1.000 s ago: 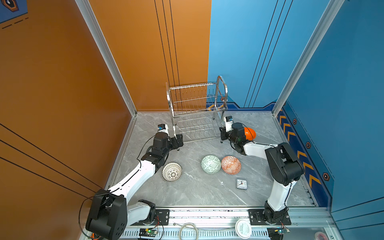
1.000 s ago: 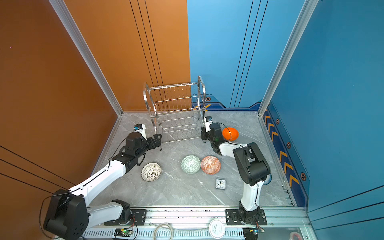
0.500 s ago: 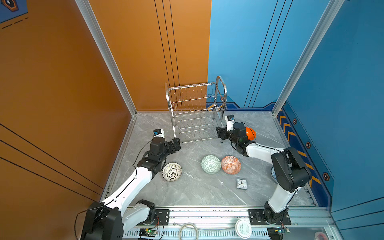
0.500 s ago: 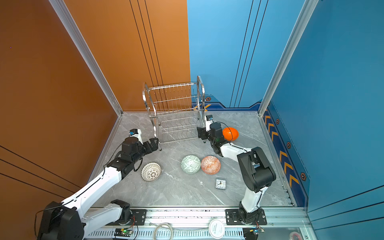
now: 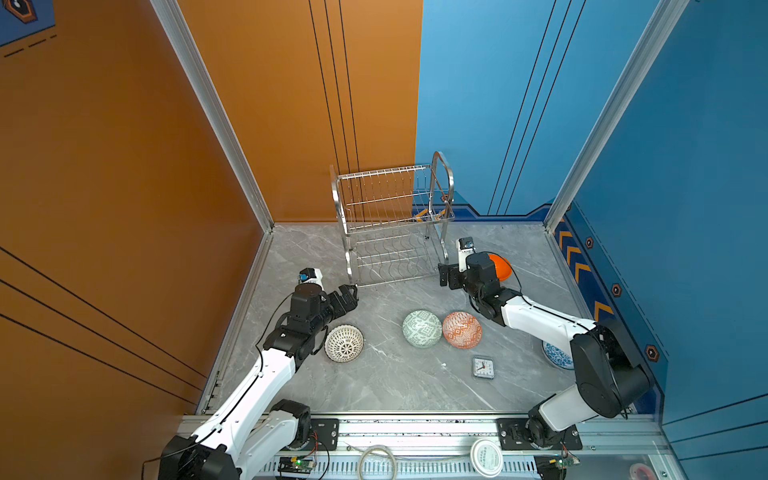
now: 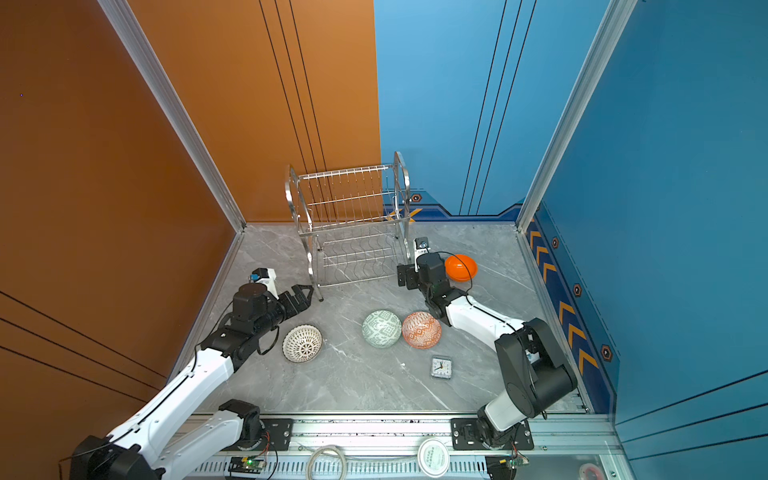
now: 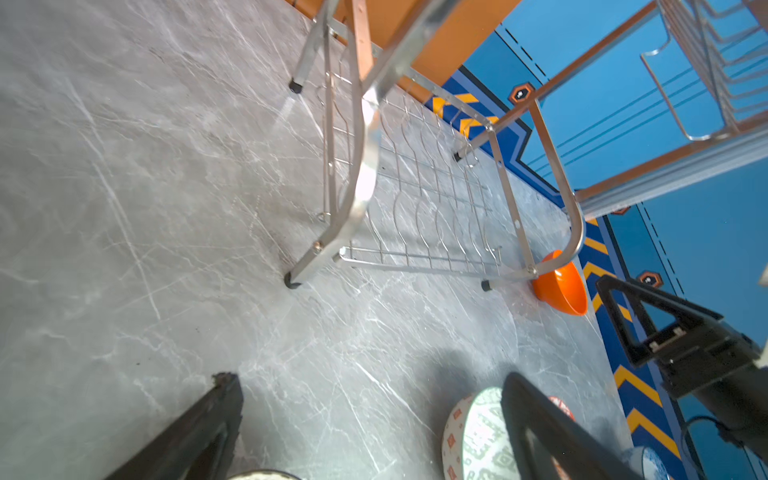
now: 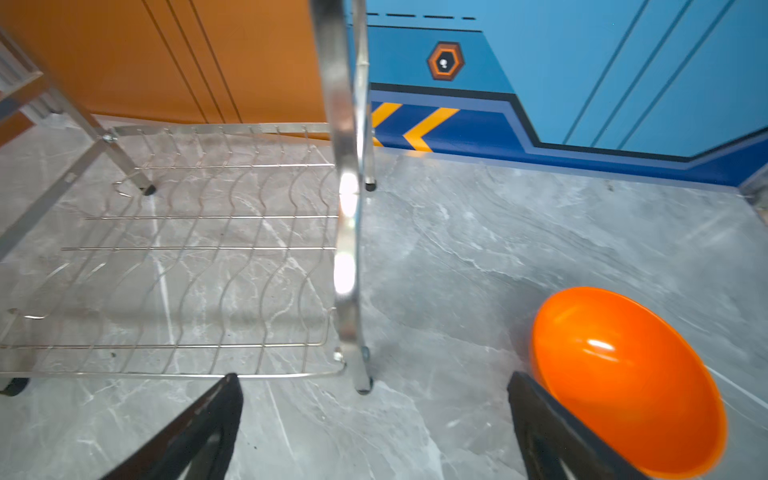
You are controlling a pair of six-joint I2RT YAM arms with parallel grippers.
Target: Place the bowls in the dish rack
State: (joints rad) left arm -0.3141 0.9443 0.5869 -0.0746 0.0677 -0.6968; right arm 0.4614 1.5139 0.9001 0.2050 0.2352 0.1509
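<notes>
- The dish rack (image 5: 384, 171) stands upright on the grey desk (image 5: 395, 386), close to the far edge and about midway along it. Both of its wire tiers hold nothing.
- The left gripper (image 5: 351, 293) hangs low over the desk near the rack's near-left foot. Its jaws are wide apart, and the left wrist view shows only bare desk between them and the foot.
- The right gripper (image 5: 444, 276) sits low by the rack's near-right leg. Its jaws are also spread wide with nothing between them, and in the right wrist view the leg stands just beyond the tips.
- The orange bowl (image 5: 500, 266) lies tipped on the desk to the right of the rack, apart from its legs. It is clear of the right gripper.
- The lattice bowl (image 5: 344, 343) rests toward the left edge, close under the left arm's wrist.
- The green bowl (image 5: 422, 328) and the orange-red bowl (image 5: 462, 329) sit side by side mid-desk, seemingly touching.
- The blue bowl (image 5: 556, 358) lies near the right edge, mostly hidden behind the right arm's elbow.
- A small square clock (image 5: 483, 368) lies flat on the desk, nearer the near edge than the orange-red bowl.
- A white round lid (image 5: 485, 457) lies on the rail beyond the near edge.
</notes>
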